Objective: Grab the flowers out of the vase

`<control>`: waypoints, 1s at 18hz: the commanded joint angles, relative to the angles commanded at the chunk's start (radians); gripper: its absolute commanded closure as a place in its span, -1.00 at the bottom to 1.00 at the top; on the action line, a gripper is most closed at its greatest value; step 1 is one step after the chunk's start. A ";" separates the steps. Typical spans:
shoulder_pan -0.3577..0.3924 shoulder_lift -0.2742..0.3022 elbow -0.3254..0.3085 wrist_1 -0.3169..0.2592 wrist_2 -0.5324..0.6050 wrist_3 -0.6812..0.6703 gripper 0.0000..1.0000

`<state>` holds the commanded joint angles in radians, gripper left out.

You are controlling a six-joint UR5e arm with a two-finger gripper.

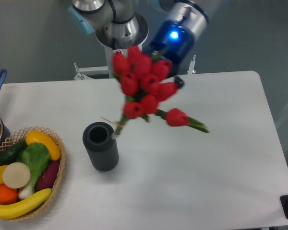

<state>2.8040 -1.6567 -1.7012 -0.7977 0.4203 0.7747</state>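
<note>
The flowers (144, 86), a bunch of red plastic-looking tulip buds on thin green stems, hang in the air above the white surface (206, 167). The bunch is tilted, with the buds up high and the stem ends pointing down and left toward the mouth of the small dark grey ribbed vase (101, 146). The stems look just out of the vase, right beside its rim. The end effector (175, 76) sits behind the buds, under a shiny blue part with a light. The buds hide its fingers, so I cannot tell if they are squeezed together. The buds look smooth and soft.
</note>
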 joint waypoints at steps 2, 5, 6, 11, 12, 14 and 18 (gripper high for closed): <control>0.015 0.000 -0.008 0.000 0.000 0.005 0.40; 0.032 0.005 -0.021 0.002 0.000 0.006 0.40; 0.032 0.008 -0.026 0.002 0.000 0.014 0.40; 0.035 0.011 -0.029 0.002 0.000 0.018 0.40; 0.035 0.012 -0.029 0.002 0.000 0.020 0.40; 0.035 0.011 -0.029 0.002 0.000 0.020 0.40; 0.034 0.011 -0.029 0.002 0.000 0.018 0.40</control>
